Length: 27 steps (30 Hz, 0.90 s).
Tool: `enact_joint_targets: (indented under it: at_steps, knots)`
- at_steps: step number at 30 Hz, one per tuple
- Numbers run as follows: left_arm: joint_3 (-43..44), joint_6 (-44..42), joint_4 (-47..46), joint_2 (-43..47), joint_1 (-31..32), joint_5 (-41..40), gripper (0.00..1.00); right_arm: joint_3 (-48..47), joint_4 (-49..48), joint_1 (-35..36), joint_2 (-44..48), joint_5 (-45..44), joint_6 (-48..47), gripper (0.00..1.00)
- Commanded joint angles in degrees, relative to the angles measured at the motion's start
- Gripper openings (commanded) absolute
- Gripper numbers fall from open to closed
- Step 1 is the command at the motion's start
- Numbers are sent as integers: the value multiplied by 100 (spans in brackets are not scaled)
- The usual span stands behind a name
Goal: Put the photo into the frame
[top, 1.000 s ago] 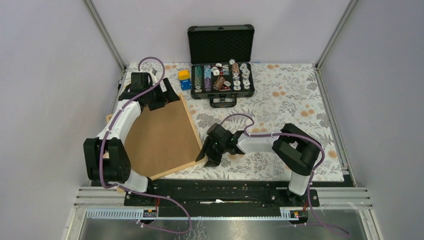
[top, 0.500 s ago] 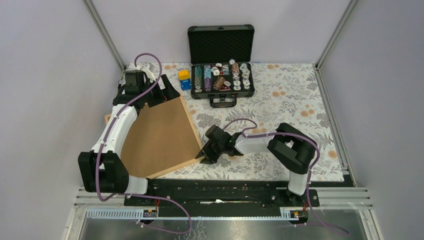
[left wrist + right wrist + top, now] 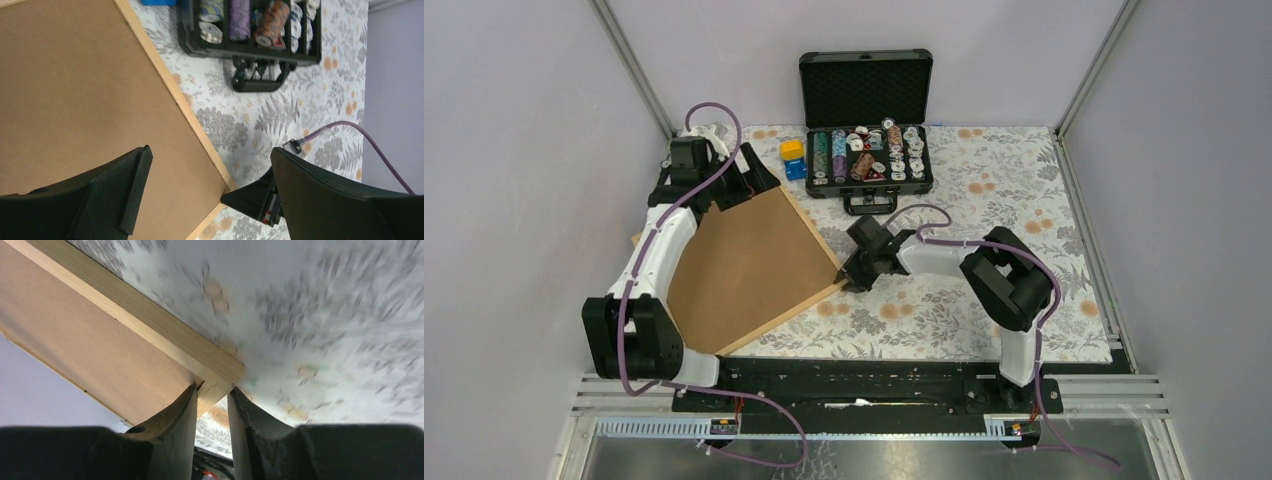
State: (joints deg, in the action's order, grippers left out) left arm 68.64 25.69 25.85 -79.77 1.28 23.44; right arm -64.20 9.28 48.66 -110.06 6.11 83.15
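The frame [image 3: 816, 238] lies back side up on the left of the table, and its brown backing sheet [image 3: 744, 265] fills it. My right gripper [image 3: 852, 278] is shut on the frame's right corner. In the right wrist view the two fingers [image 3: 186, 407] clamp the light wood corner [image 3: 220, 372] between them. My left gripper [image 3: 746, 185] hangs wide open over the frame's far corner, holding nothing. The left wrist view shows its jaws spread above the backing sheet [image 3: 75, 90] and the wood edge [image 3: 165, 75]. The photo is out of view.
An open black case [image 3: 867, 150] with rows of poker chips stands at the back centre, its handle facing the arms. A small blue and yellow block [image 3: 794, 158] sits left of it. Floral cloth [image 3: 984, 210] covers the table, and walls close in on both sides.
My right gripper has closed on the frame's right corner and carried it away from the near edge, turning the frame. The left gripper rose slightly toward the back and stayed open.
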Motion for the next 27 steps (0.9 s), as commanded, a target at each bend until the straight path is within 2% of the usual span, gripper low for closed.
enact_joint_targets:
  at_steps: [1, 4, 7, 11, 12, 14, 17, 20, 21, 24, 27]
  knots:
    - [357, 495, -587, -426, -442, 20, 99, -20, 1053, -638, -482, -668, -1526, 36]
    - [623, 701, -743, -991, -743, 253, 99, -267, 1127, -926, -734, -630, -2434, 43]
    - [1257, 581, -602, -1770, -954, 64, 99, -497, 1074, -1083, -816, -620, -3279, 48]
    - [2848, -110, 391, -3108, -1048, -594, 99, -501, 831, -1214, -621, -633, -4207, 61]
    - [3248, -245, 752, -3463, -1069, -686, 99, -494, 774, -1303, -598, -536, -4356, 62]
    - [3721, -460, 846, -3963, -1099, -868, 99, -446, 511, -1465, -534, 35, -4708, 66]
    - [4123, -542, 873, -4568, -1241, -806, 99, -497, 463, -1526, -369, 669, -5201, 81]
    - [4212, -669, 608, -4860, -1313, -697, 99, -217, 365, -1522, 30, 1116, -5042, 97]
    - [4242, -759, 558, -4928, -1319, -724, 99, -45, 208, -1513, 170, 1387, -4869, 99]
    - [4482, -935, 522, -5188, -1330, -598, 99, 505, -451, -1471, 404, 2040, -4165, 100]
    - [4854, -1069, 638, -5508, -1331, -613, 99, 764, -1037, -1228, 370, 2324, -3560, 100]
